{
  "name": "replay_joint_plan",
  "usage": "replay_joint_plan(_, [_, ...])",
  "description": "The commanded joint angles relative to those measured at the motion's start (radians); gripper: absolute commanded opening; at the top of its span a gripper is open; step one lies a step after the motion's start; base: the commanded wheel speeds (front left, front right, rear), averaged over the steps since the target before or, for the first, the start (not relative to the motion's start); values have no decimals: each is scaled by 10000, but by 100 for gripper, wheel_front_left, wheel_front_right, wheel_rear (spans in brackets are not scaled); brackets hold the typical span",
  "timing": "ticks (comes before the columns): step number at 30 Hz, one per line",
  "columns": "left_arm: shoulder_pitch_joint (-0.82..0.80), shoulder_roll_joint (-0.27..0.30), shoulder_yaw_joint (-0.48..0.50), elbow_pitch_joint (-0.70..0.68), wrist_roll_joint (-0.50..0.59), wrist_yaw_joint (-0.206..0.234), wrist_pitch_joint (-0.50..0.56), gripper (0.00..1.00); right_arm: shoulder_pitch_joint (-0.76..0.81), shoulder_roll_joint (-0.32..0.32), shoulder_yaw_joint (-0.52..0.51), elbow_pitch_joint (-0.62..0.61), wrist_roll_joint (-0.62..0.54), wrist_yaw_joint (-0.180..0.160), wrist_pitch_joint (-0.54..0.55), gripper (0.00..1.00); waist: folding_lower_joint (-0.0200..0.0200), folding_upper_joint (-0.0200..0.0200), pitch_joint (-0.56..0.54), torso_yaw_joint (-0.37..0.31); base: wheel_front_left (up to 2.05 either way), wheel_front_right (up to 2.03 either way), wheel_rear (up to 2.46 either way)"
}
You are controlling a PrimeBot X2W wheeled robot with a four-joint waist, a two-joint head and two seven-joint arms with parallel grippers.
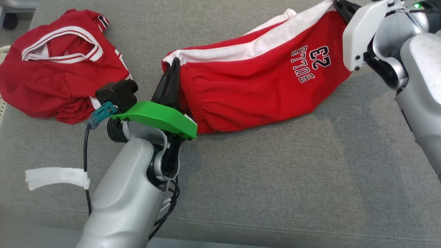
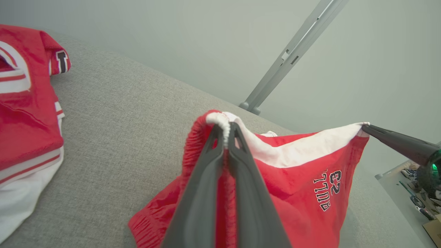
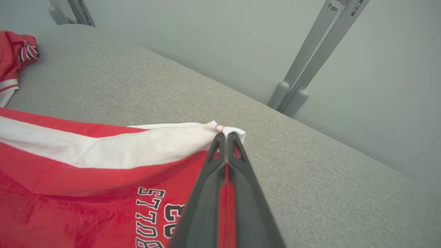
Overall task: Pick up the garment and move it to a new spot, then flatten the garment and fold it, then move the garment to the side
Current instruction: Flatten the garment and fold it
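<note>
The garment (image 1: 255, 82) is a pair of red shorts with a white side stripe and "BULLS 23" printed in black. It hangs stretched between my two grippers just above the grey cushion (image 1: 275, 165), its lower edge sagging onto the fabric. My left gripper (image 1: 174, 63) is shut on the elastic waistband corner (image 2: 220, 122). At the upper right, my right gripper (image 1: 339, 7) is shut on the white hem corner (image 3: 224, 129). In the left wrist view the right gripper's dark fingers (image 2: 396, 141) reach in from the right to the shorts' far corner.
A second red garment, a jersey (image 1: 58, 65) with white trim, lies crumpled at the cushion's far left. A white strip (image 1: 55, 177) lies near the front left edge by my left arm's cable. Grey metal frame legs (image 3: 293, 93) stand behind the cushion.
</note>
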Motion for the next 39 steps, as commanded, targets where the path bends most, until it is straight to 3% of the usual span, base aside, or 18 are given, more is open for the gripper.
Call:
replay_joint_plan(1, [-184, 10, -15, 66, -93, -53, -59, 0, -132, -38, 35, 113, -32, -3, -55, 0, -1, 0, 54, 39, 0, 0, 0])
replay_joint_plan(7, [-858, 4, -275, 569, -470, -19, -383, 0, -976, -54, 582, 967, -389, -3, -503, 0, -1, 0, 342, 173, 0, 0, 0])
replay_joint_plan(30, [-2906, 10, -1487, 2654, -1707, 78, -915, 0, -2844, 871, 707, 4331, -1016, -3, -2517, 0, -1, 0, 1409, 692, 0, 0, 0])
replay_joint_plan(31, [-2944, 10, -1499, 2689, -1813, 87, -905, 0, -2897, 905, 685, 4469, -1035, -3, -2622, 7, -1, 0, 1436, 733, 0, 0, 0])
replay_joint_plan(32, [-3016, 11, -1486, 2687, -1828, 86, -912, 24, -2943, 954, 644, 4605, -1045, -3, -2727, 60, -1, 0, 1457, 768, 0, 0, 0])
replay_joint_plan(33, [-3094, 10, -1449, 2638, -1777, 55, -915, 96, -2988, 994, 617, 4761, -1059, -3, -2766, 100, -1, 0, 1490, 801, 0, 0, 0])
replay_joint_plan(39, [-3198, 11, -1183, 2548, -1397, 27, -911, 100, -3228, 1210, 578, 5338, -1216, -3, -3165, 100, -1, 0, 1583, 876, 0, 0, 0])
